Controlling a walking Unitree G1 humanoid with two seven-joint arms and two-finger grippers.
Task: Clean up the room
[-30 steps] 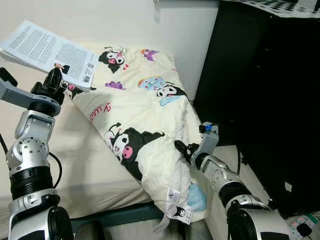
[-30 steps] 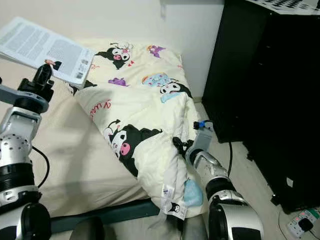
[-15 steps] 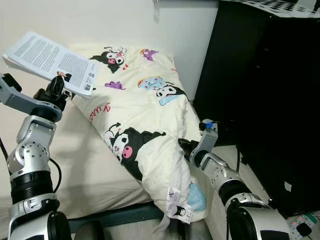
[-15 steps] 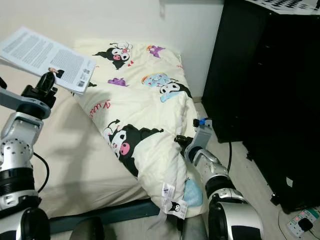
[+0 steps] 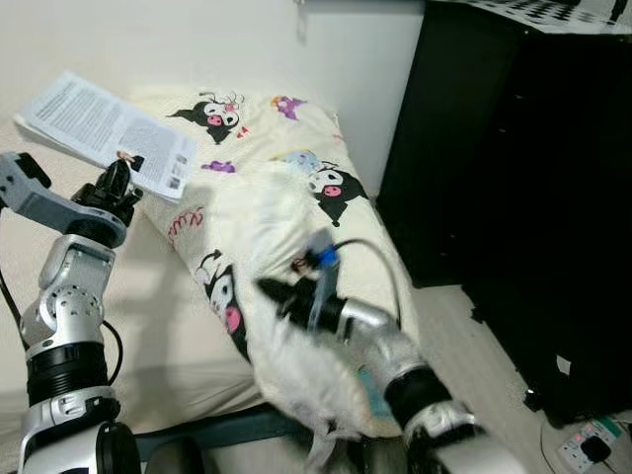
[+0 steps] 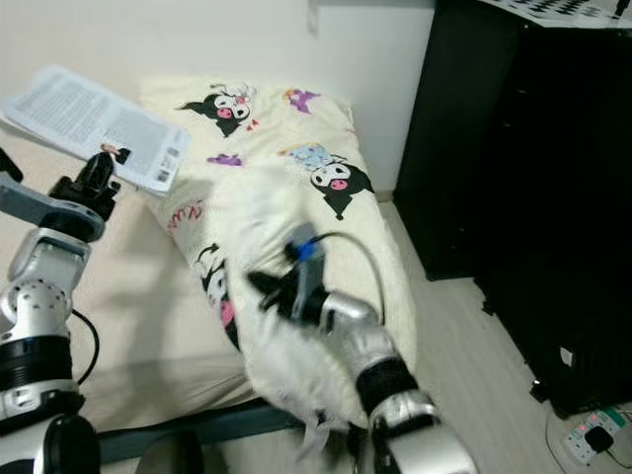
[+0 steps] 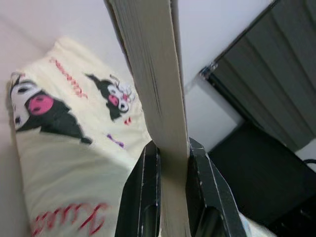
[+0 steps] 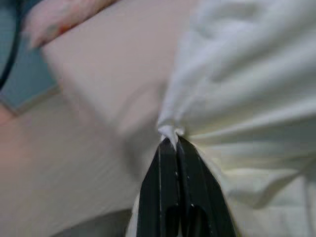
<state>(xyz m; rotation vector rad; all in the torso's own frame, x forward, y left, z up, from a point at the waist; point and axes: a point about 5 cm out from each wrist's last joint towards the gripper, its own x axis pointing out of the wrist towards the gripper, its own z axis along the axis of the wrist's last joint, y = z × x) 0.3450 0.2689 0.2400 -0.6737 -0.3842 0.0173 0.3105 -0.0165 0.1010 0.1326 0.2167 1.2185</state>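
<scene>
A cream quilt [image 5: 306, 183] printed with cartoon characters lies along the right side of the bed [image 5: 163, 331]. My right gripper [image 5: 272, 289] is over the quilt's middle, shut on a pinched fold of the cream fabric [image 8: 207, 89], and the lifted part looks blurred. In the right wrist view the two black fingers [image 8: 163, 168] are pressed together on that fold. At the upper left, my left gripper [image 5: 120, 176] is shut on a thick book [image 5: 99, 118] with printed pages, held above the bed. The left wrist view has both fingers [image 7: 145, 187] clamping the book's page edge [image 7: 155, 74].
A tall black wardrobe [image 5: 513, 197] stands close to the bed's right side. Between them runs a narrow strip of pale wood floor [image 5: 464, 326]. A white power strip [image 5: 583, 449] lies on the floor at the lower right. A white wall [image 5: 197, 39] is behind the bed.
My right arm has swung left from the bed's right edge, pulling the quilt's edge up and over towards the middle of the bed. The left gripper with the book has barely shifted.
</scene>
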